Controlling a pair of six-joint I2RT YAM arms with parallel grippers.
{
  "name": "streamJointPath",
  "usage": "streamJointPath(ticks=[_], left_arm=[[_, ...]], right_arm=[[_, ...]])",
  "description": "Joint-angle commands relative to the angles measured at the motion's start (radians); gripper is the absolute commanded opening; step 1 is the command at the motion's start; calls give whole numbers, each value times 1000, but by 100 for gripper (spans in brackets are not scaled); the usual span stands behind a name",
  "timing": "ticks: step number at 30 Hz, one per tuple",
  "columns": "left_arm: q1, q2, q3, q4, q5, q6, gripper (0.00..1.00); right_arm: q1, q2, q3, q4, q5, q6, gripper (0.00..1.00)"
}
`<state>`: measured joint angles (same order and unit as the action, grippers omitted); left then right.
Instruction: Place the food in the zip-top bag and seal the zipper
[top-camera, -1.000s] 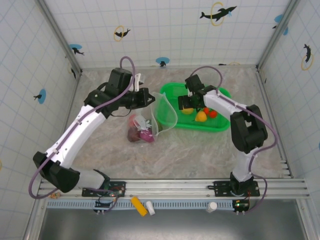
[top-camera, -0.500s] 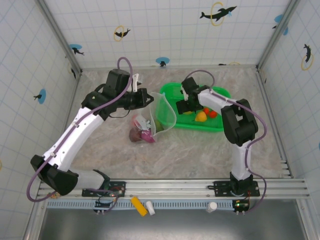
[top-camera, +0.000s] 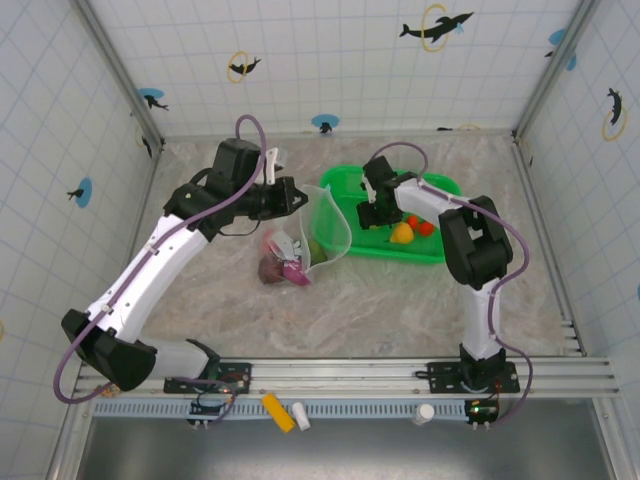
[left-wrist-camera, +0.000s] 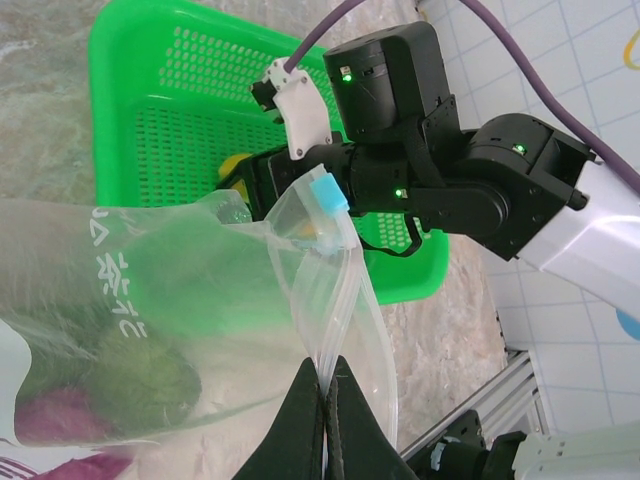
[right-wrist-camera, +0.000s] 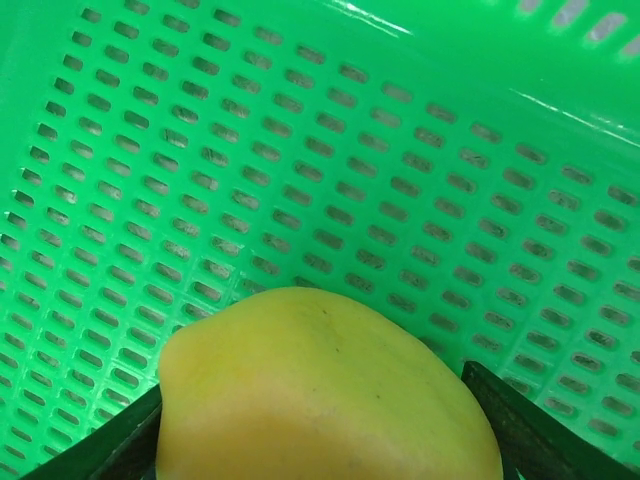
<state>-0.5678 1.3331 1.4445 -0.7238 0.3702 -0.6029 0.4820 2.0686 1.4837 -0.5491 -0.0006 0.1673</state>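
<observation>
The clear zip-top bag (top-camera: 331, 226) hangs open beside the basket, and my left gripper (left-wrist-camera: 328, 375) is shut on its mouth edge. The zipper's bluish end (left-wrist-camera: 327, 192) sticks up above that grip. Dark green food (left-wrist-camera: 140, 375) and maroon food (left-wrist-camera: 60, 415) lie inside the bag. Down in the green basket (top-camera: 440, 250), my right gripper (top-camera: 375, 216) has its fingers (right-wrist-camera: 520, 420) pressed against both sides of a yellow fruit (right-wrist-camera: 320, 390) that rests on the basket floor (right-wrist-camera: 300, 150). An orange-yellow piece (top-camera: 402, 234) and red pieces (top-camera: 425, 227) lie just right of it.
The bag's lower end, with maroon and purple food (top-camera: 280, 268), lies on the marble table left of the basket. Tiled walls close in three sides. A yellow cylinder (top-camera: 278, 411) and small white objects (top-camera: 426, 411) sit by the front rail.
My right gripper moved lower into the basket, and its fingers closed in on the yellow fruit. The left gripper kept its hold on the bag.
</observation>
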Motion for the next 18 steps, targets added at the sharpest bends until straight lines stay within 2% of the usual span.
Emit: streamJointPath(ticks=[1, 9, 14, 18], left_arm=[[3, -18, -10, 26, 5, -15, 0], [21, -28, -29, 51, -18, -37, 0], [88, -58, -99, 159, 78, -115, 0], [97, -66, -142, 243, 139, -172, 0]], right_arm=[[-11, -84, 20, 11, 5, 8, 62], [-12, -284, -24, 13, 34, 29, 60], [5, -464, -25, 25, -13, 57, 59], [50, -551, 24, -1, -73, 92, 58]])
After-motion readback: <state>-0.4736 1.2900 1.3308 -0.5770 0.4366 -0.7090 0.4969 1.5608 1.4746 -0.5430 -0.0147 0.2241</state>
